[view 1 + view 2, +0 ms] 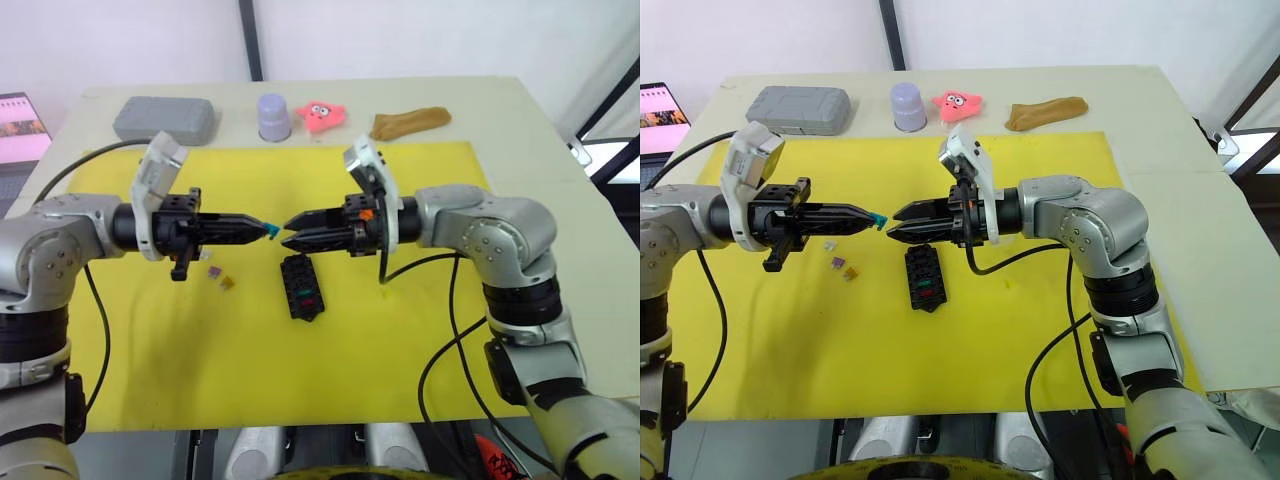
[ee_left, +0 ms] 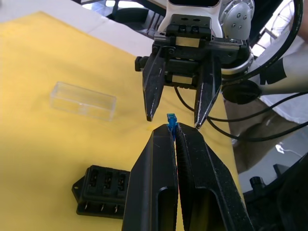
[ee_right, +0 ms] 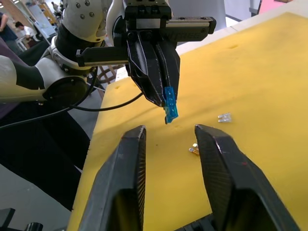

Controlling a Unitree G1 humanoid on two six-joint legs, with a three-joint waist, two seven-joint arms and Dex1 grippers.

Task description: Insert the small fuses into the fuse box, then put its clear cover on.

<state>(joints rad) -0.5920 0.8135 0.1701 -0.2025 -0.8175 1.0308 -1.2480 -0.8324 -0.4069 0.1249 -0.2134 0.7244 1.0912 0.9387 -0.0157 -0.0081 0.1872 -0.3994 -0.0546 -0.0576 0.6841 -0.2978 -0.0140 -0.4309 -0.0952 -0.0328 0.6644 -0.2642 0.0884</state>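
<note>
left gripper pinching blue fuse
right gripper gaping empty, facing it above fuse box.

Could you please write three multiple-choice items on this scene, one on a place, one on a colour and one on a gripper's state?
1. Where is the fuse box?
A. on the yellow mat below the two grippers
B. on the grey case
C. in the right gripper

2. What colour is the fuse in the left gripper?
A. red
B. blue
C. orange

3. How is the right gripper?
A. shut on the clear cover
B. shut on a fuse
C. open, holding nothing

Answers:
1 A, it lies flat on the mat.
2 B, both wrist views show blue plastic at the fingertips.
3 C, a wide gap shows between its fingers.
</note>
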